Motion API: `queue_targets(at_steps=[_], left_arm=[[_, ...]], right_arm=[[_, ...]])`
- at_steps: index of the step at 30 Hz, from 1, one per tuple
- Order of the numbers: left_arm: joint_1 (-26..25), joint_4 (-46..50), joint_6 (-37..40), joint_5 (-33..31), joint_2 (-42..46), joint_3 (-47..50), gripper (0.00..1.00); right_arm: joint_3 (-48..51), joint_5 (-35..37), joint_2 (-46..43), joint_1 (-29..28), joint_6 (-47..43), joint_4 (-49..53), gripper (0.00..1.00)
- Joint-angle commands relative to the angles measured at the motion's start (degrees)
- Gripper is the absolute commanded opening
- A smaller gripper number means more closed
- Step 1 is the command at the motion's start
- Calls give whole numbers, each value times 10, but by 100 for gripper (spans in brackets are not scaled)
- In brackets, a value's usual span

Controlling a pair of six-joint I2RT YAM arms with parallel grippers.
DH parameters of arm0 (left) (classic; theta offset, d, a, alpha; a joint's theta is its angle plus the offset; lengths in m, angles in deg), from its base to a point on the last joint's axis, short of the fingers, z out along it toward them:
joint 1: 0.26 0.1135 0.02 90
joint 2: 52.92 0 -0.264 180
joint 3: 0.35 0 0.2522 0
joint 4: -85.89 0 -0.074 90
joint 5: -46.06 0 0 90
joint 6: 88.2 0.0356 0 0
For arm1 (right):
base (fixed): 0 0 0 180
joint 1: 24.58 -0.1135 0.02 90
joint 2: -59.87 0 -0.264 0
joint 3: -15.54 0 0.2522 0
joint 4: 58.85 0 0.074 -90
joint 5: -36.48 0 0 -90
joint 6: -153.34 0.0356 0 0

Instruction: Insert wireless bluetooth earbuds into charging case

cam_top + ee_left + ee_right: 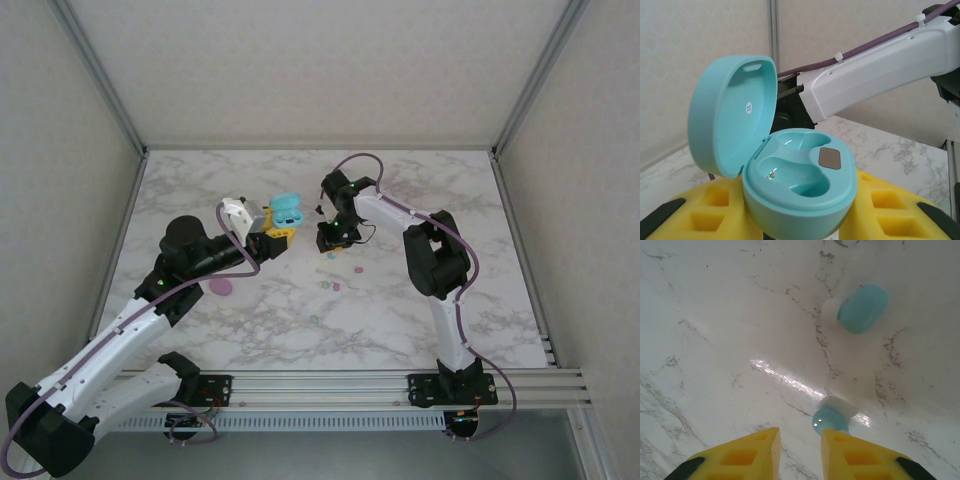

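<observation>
Two tools here. The left tool [272,240] is clenched on the cyan charging case [800,195], with the lid [732,115] flipped up at 10 o'clock and the two sockets facing up (there's a little grey pad between them). The right tool [800,437] is released, yellow fingers [740,457] a narrow gap apart, just over the desk [715,340]. The near cyan earbud [831,417] sits right at one fingertip, about 2 o'clock. A second cyan earbud [860,307] lies further out at 1 o'clock.

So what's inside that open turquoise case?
The turquoise case holds two moulded wells, both empty. One shows a small gold contact, and a grey pad sits beside them. The far well's floor is partly hidden by its own rim.
</observation>
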State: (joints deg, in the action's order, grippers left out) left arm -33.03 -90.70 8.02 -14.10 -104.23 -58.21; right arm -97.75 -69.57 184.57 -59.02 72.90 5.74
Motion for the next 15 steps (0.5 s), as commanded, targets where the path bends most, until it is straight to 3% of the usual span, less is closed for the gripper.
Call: queue_targets(at_steps=[1,15], left_arm=[[5,-1,4,-4,11,-14,30],[5,0,3,-5,7,-17,30]], right_arm=[[-10,14,10,-6,-8,16,28],[-10,32,27,2,4,1,28]])
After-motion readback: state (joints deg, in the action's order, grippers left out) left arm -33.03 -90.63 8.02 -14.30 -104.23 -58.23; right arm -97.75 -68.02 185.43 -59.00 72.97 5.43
